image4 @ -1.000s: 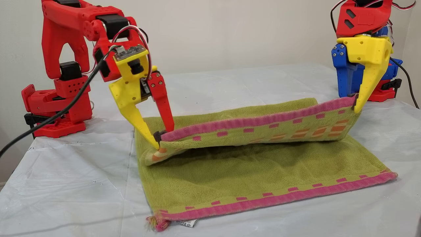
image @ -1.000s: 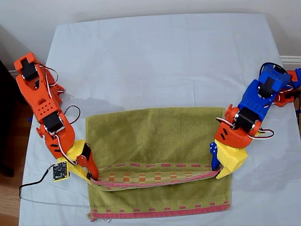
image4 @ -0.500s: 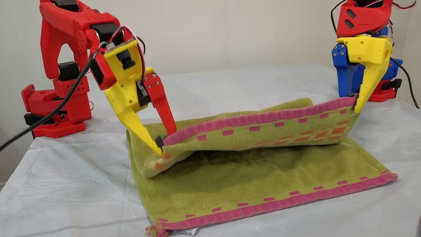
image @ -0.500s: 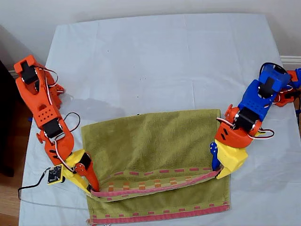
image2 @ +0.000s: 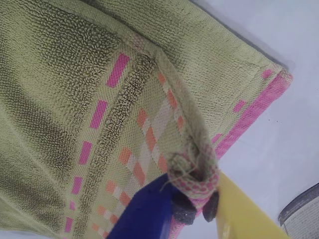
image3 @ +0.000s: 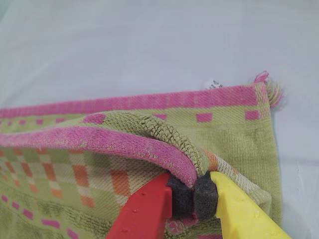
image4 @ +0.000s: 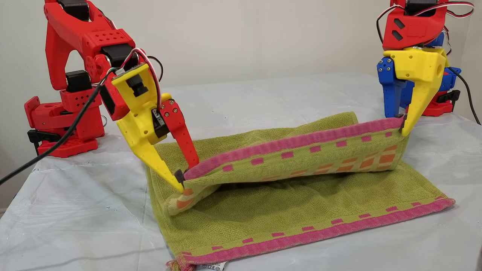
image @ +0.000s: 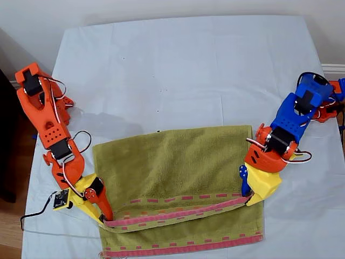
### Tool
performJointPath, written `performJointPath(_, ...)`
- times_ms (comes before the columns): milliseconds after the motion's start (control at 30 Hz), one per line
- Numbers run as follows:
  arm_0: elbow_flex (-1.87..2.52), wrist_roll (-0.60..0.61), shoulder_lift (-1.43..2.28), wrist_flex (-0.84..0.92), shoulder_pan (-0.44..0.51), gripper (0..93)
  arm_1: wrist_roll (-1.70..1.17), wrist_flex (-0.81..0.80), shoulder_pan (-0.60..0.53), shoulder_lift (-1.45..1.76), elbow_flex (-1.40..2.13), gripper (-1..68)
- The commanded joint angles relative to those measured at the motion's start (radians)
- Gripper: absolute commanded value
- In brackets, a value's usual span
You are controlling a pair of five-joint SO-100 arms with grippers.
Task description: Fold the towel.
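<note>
The white tablecloth (image: 178,65) covers the whole table, and the towel (image: 172,162) lies on it toward the bottom edge of the exterior view, between my two arms. Its near half is flat, with one pink hem (image4: 324,231) along the front edge of the cloth. The other pink hem (image4: 286,145) is lifted and hangs above the flat half as a sagging band.

My first gripper (image2: 197,209), the blue-and-yellow one at the exterior view's right, is clamped on one corner of that raised hem. My second gripper (image3: 193,199), red and yellow at the exterior view's left, is clamped on the other corner and sits lower in the other view.

I judge this to be mid-fold: the carried edge is partway over. Next I should bring both corners forward evenly, lay the raised hem onto the flat one with edges matched, then let go. The small white tag (image4: 214,266) peeks out at the front corner.
</note>
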Motion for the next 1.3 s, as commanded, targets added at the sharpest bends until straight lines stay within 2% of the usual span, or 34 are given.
performJointPath(0, -0.015, 0.014, 0.074, -0.075, 0.038, 1.3, 0.015, -0.008, -0.014, 0.051, -0.094, 0.1)
performJointPath(333, 0.0, 0.037, 0.06, -0.146, 0.026, 0.1, 0.052, -0.009, -0.031, 0.054, -0.094, 0.1)
performJointPath(600, 0.0, 0.044, 0.031, -0.184, 0.037, 0.1, 0.124, -0.097, -0.066, 0.02, -0.094, 0.1)
performJointPath(1133, 0.069, -0.021, 0.0, -0.291, 0.043, 0.1, 0.183, -0.247, -0.087, -0.055, -0.094, 0.1)
performJointPath(1267, 0.094, -0.058, -0.003, -0.316, 0.04, 0.2, 0.192, -0.256, -0.092, -0.063, -0.095, 3.6)
